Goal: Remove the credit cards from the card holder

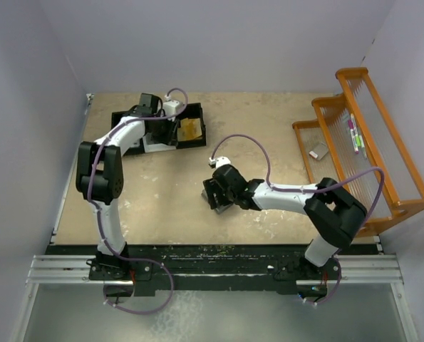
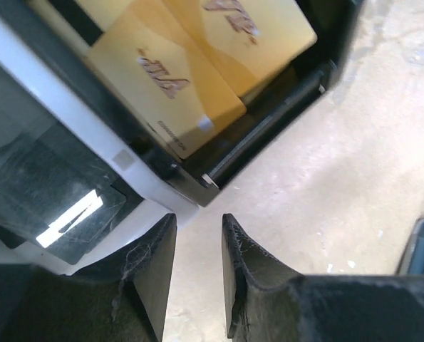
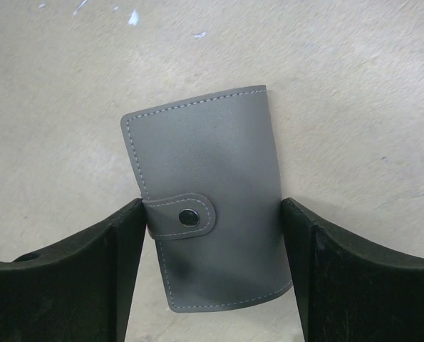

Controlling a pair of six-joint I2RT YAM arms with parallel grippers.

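While the card holder lies shut, step in hand: the right gripper is taking hold of the closed card holder. By my reading this comes before it is opened for any cards left inside.
Card holder: it lies flat on the table near the middle, well apart from the tray. Its strap is snapped down over the front edge.
Cards out so far: two orange cards lie overlapping in one tray section, and a dark card lies in the section beside it. Whether the holder has more inside is hidden.
Right gripper: its fingers stand wide, one at each long edge of the holder. They are at or just beside the leather, and I cannot tell whether they press it yet.
Left gripper: the gap between its fingers is narrow and it holds nothing. It hangs over the near corner of the tray.
Next move calls for: a firm hold on the holder, then the snap popped and the flap folded back, which is likely work for both arms. The thin leather may slide or buckle if squeezed hard.
Right arm pose: the elbow is out to the right and the forearm reaches left across the table, with the wrist pointing down at a slant.
Left arm pose: the elbow is folded at the left and the forearm stretches to the far tray, with the wrist tipped down.
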